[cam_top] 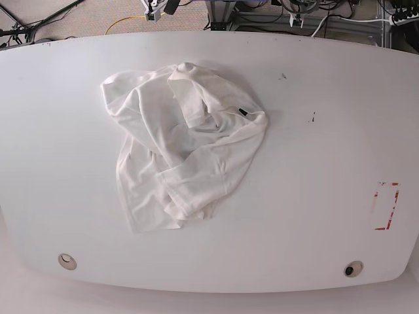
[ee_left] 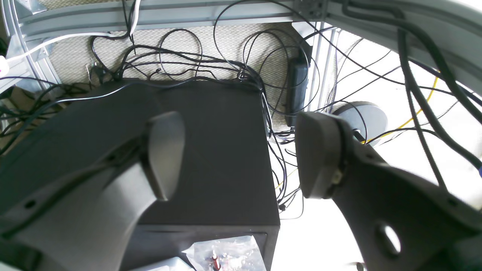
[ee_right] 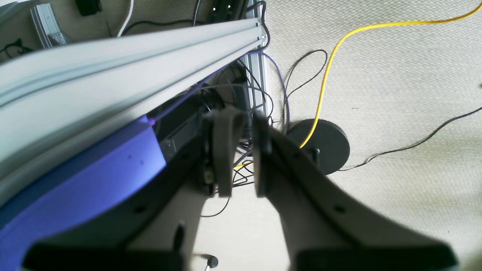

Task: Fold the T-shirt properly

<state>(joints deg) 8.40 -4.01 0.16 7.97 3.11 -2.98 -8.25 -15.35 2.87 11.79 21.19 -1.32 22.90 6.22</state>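
The T-shirt (cam_top: pixel 183 144) lies crumpled in a white heap on the left half of the white table (cam_top: pixel 327 131), with no print showing and a small dark tag near its right edge. Neither arm appears in the base view. In the left wrist view my left gripper (ee_left: pixel 241 154) hangs off the table above a black box (ee_left: pixel 218 150), jaws wide open and empty. In the right wrist view my right gripper (ee_right: pixel 243 154) hovers over carpet and cables, its fingers nearly together with nothing between them.
A red rectangular mark (cam_top: pixel 386 206) sits near the table's right edge. Below the table are tangled cables, an aluminium rail (ee_right: pixel 113 64), a yellow cable (ee_right: pixel 327 71), a round black base (ee_right: pixel 324 145) and a plastic bag (ee_left: pixel 222 254).
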